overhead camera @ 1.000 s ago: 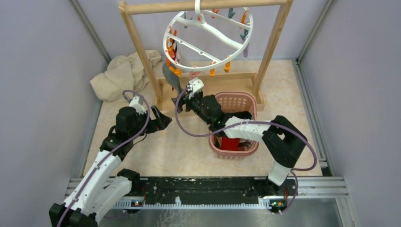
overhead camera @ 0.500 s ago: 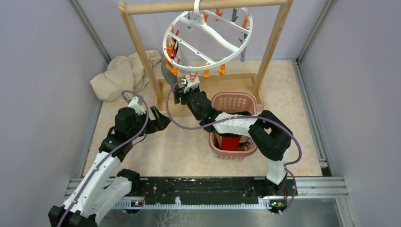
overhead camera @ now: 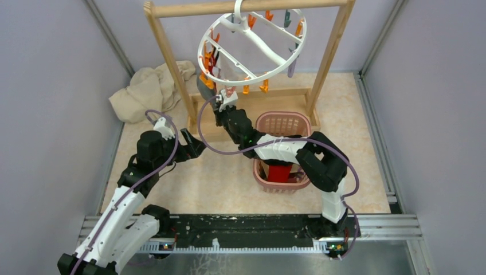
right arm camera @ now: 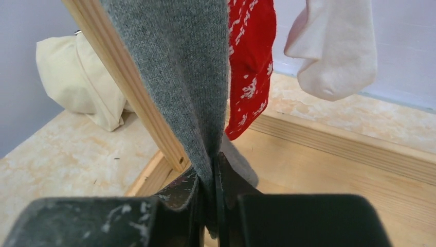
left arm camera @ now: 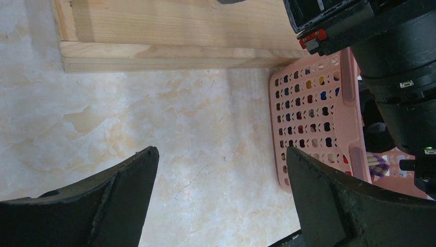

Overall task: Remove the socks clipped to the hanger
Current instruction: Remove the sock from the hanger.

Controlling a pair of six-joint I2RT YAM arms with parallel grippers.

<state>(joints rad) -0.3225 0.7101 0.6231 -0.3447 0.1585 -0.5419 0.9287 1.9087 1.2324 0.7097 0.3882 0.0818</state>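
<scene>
Socks [right arm camera: 252, 62] hang by clips from the hanger [overhead camera: 259, 39], a round white plastic ring with cross spokes. It is hooked on the top bar of a wooden rack [overhead camera: 172, 63] at 12 o'clock in the top view. Small orange and teal clips [overhead camera: 264, 87] dangle from the ring's rim.

The right wrist view shows three socks. A grey sock [right arm camera: 180, 77] of fine, flat knit is in the middle. A red sock [right arm camera: 249, 31] with a white snowflake pattern is just beside it, toward 1 o'clock. A smooth white sock [right arm camera: 334, 46] with a rounded toe is at 2 o'clock, apart from the other two.

The right gripper [right arm camera: 211, 175] is clamped on the lower edge of the grey sock, its dark fingers pressed together with the fabric pinched between them. This sock crosses in front of the rack's slanting pale wood post.

The left gripper [left arm camera: 221, 159] points mostly sideways, tilted slightly down, above the marbled beige table [left arm camera: 154, 128]. Its black curved fingers are spread wide, with nothing between them. Toward its 3 o'clock stands a pink plastic lattice basket [left arm camera: 313, 103].

A crumpled cream cloth [overhead camera: 149, 89] lies at 10 o'clock in the top view, close to the rack's left post.
</scene>
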